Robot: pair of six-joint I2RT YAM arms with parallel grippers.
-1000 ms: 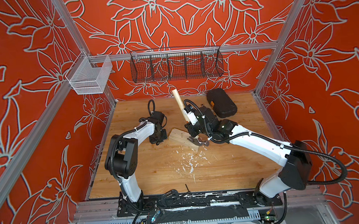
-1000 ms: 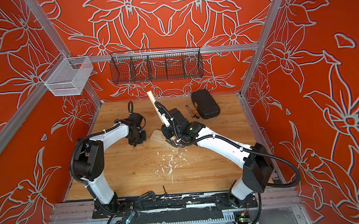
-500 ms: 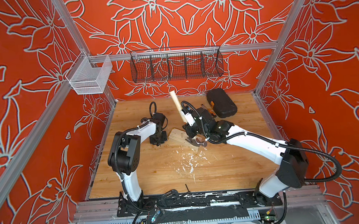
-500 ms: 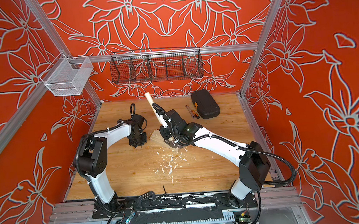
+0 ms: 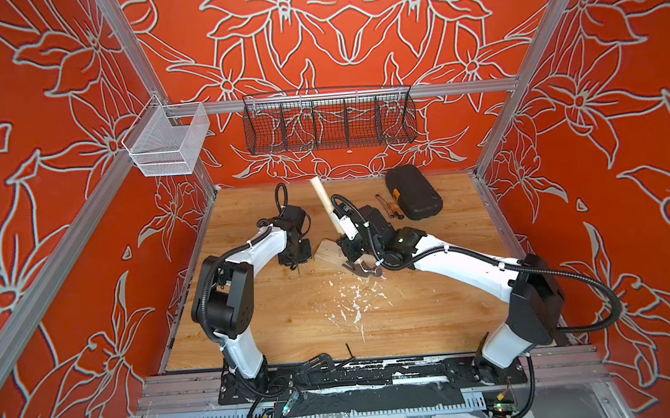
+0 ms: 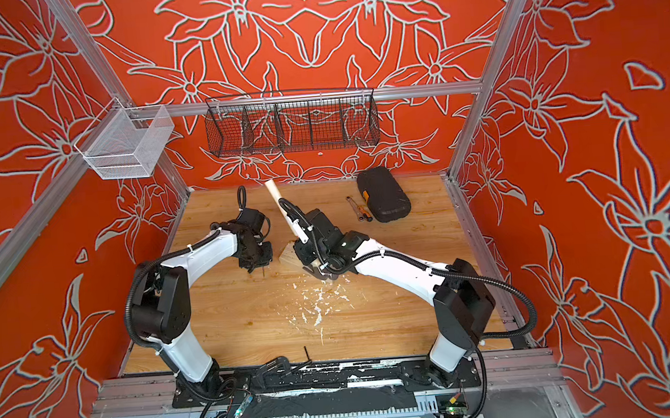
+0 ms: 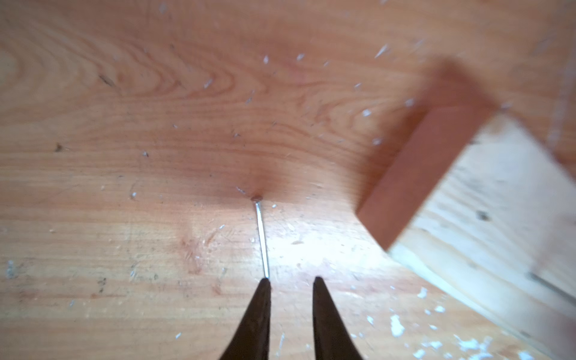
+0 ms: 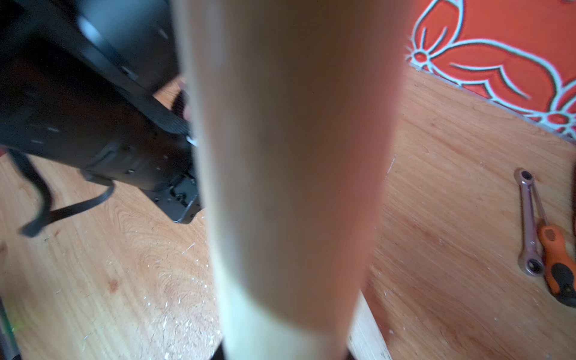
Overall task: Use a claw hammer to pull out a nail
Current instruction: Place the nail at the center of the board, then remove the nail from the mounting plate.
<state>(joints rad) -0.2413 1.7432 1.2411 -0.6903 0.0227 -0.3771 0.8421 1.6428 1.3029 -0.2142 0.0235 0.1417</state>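
Wood-handled claw hammer (image 5: pixel 322 198) clamped in right jaws; left jaws narrowly parted beside nail (image 7: pixel 261 240).

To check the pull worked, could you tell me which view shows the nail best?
The left wrist view: the nail is a bright sliver at one jaw tip. Both top views show at most a tiny dark line below the left jaws. The right wrist view misses it.

Enclosure: walls (image 5: pixel 353 35) orange-red with pale grey flower outlines. Aluminium rail (image 5: pixel 458 87) across back wall carries black wire basket (image 5: pixel 329 121), divided into compartments. White mesh basket (image 5: pixel 167 145) hangs at rear left post. Tabletop (image 5: pixel 292 314) light wood grain; white flecks (image 5: pixel 352 301) scattered near centre. Lighting even.
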